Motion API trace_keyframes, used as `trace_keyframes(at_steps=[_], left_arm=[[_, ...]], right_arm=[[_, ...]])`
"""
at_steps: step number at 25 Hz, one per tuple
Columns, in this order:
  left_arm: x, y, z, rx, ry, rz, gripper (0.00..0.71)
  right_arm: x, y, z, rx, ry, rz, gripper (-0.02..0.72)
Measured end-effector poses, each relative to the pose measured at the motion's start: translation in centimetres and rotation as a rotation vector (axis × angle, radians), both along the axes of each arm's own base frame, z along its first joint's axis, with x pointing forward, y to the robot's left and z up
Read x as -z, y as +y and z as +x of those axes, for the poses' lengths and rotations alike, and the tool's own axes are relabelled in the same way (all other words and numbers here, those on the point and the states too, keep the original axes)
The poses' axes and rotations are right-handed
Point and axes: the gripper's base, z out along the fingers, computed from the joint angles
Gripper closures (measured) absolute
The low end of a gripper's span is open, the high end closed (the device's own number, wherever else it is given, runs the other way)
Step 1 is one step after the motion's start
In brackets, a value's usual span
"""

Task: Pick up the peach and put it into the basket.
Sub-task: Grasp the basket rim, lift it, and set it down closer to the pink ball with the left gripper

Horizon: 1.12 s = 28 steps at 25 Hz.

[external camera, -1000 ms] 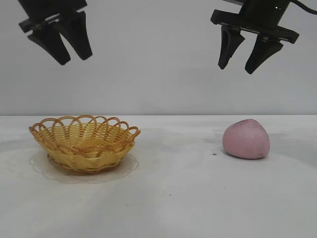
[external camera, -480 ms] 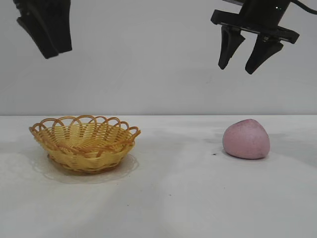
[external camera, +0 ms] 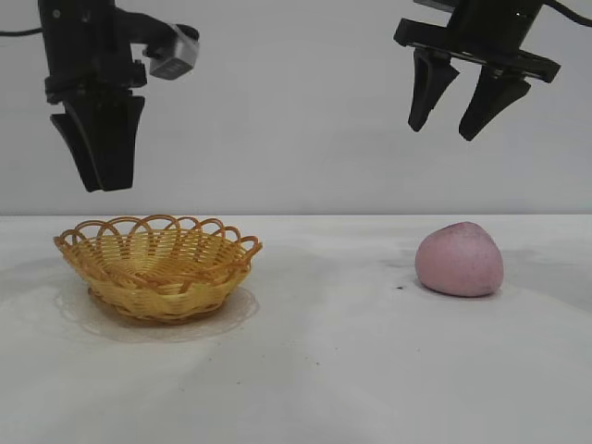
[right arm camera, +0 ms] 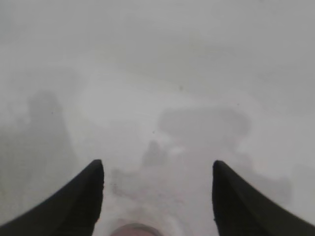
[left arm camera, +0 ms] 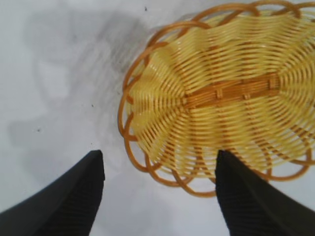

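Observation:
The peach (external camera: 460, 259), a dusty-pink rounded lump, lies on the white table at the right. A sliver of it shows at the edge of the right wrist view (right arm camera: 132, 230). The basket (external camera: 157, 265), yellow wicker with an orange looped rim, stands at the left and is empty; it takes up the upper right of the left wrist view (left arm camera: 221, 93). My right gripper (external camera: 442, 129) hangs open and empty high above the peach. My left gripper (external camera: 104, 185) hangs open and empty above the basket's left end, turned side-on to the exterior view.
The white table (external camera: 324, 370) runs to a plain grey wall behind. Dark smudges mark the table near the peach (right arm camera: 202, 128).
The left gripper has swung round and come down toward the basket's left end. The right gripper, the peach and the basket have not moved.

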Motion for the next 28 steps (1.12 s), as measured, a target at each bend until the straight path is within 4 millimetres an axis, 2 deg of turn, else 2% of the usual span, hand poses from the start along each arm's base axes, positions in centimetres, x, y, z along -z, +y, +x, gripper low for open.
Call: trace_keyframes(at_steps=[6,15,18,20,22,28], left_arm=[[1.4,-0.5,1.3,-0.010,0.016,-0.007,0.242],[4.9,-0.4,1.9,-0.003,0.074,0.033,0.242],[5.6,-0.4,2.0,-0.004,0.081,0.035,0.388],[5.9,-0.5,2.2,-0.005,0.076,0.034,0.549],[5.6,-0.6,2.3,-0.006,0.068,0.028,0.638],[3.8,-0.8,2.9,-0.094,0.077,0.021,0.638]], right_arm=[[0.0,0.0,0.0,-0.001,0.002,0.000,0.301],[0.0,0.0,0.0,-0.002,0.005,-0.001,0.301],[0.0,0.0,-0.1,-0.002,0.008,-0.001,0.301],[0.0,0.0,-0.1,-0.002,0.007,-0.001,0.301],[0.0,0.0,-0.1,-0.002,0.007,-0.001,0.301],[0.0,0.0,-0.1,-0.003,0.007,-0.003,0.301]])
